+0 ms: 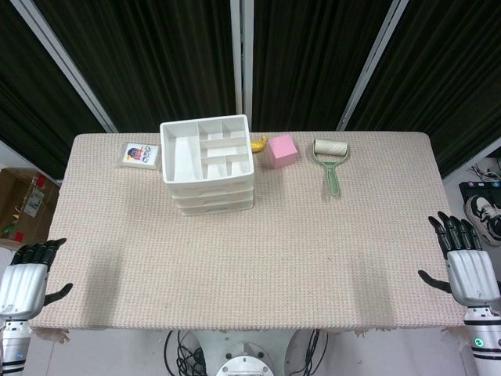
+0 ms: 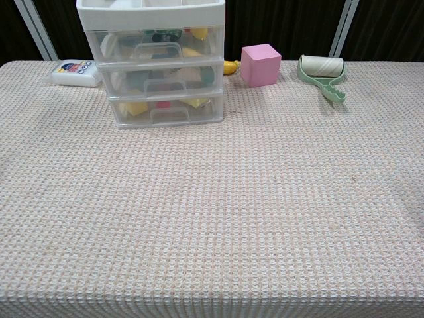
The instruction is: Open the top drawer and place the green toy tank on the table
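Observation:
A white three-drawer cabinet (image 1: 208, 163) stands at the table's back, left of centre, with a divided tray on top. In the chest view its clear top drawer (image 2: 158, 44) is closed, and colourful toys show dimly through the front; a greenish shape behind the handle may be the tank, but I cannot tell. My left hand (image 1: 25, 278) hangs off the table's front left corner, fingers spread and empty. My right hand (image 1: 467, 262) hovers off the front right edge, also spread and empty. Neither hand appears in the chest view.
A pink cube (image 1: 282, 150) and a small yellow toy (image 1: 257, 144) sit right of the cabinet. A green-handled lint roller (image 1: 332, 160) lies further right. A flat white packet (image 1: 138, 154) lies left of the cabinet. The woven tablecloth (image 1: 258, 258) covers the table.

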